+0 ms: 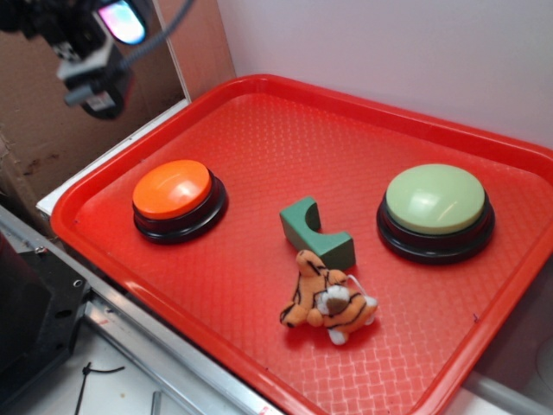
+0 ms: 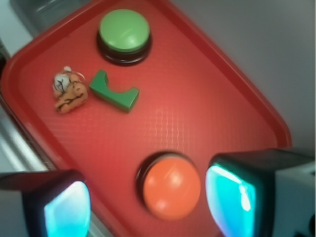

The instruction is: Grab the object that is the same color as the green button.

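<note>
The black gripper point(image 2: 148, 205) with glowing cyan pads hangs high above the left part of the tray, its two fingers point(image 2: 66, 207) spread wide apart with nothing between them. In the wrist view the round orange dome button on a black base point(image 2: 170, 186) lies below the gap between the fingers. It sits on a red plastic tray with a fine waffle texture and a raised rim point(image 1: 259, 86), which fills most of the scene. Near the tray's middle rests the small dark green block with a curved notch in its top point(image 1: 316, 233), clear of the gripper. Just beside it, touching or nearly so, lies an orange striped plush tiger point(image 1: 327, 303). The large pale green dome button on a black circular base point(image 1: 435, 212) stands near the block's other side. A plain white wall point(image 1: 406, 52) rises behind the tray, brown board point(image 1: 34, 130) to the left.
</note>
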{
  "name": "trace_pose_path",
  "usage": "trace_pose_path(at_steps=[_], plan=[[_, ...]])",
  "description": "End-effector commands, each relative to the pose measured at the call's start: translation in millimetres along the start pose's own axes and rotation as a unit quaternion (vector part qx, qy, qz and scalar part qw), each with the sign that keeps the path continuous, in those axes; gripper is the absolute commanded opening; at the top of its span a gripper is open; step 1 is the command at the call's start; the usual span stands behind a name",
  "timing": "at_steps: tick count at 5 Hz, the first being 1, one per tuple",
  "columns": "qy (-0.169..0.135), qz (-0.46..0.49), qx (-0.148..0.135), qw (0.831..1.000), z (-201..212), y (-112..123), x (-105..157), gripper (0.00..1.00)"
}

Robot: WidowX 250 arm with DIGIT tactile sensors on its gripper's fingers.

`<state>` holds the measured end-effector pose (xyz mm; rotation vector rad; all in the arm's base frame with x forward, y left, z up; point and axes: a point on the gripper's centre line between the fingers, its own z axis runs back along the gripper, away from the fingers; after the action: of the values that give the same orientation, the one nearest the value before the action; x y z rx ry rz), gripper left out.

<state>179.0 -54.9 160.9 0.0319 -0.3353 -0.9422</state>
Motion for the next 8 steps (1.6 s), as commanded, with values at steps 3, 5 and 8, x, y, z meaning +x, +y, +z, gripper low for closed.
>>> trace_pose_path(at_steps=[3,5,8], plan=[[-0.103,-0.413,-0.133,0.895,-90,-34,51,1.0],[-0.055,-0.433,-0.145,0.888,-129,-57,58,1.0],[0.002,-0.379,-0.144,0.914,-162,-49,52,0.71]])
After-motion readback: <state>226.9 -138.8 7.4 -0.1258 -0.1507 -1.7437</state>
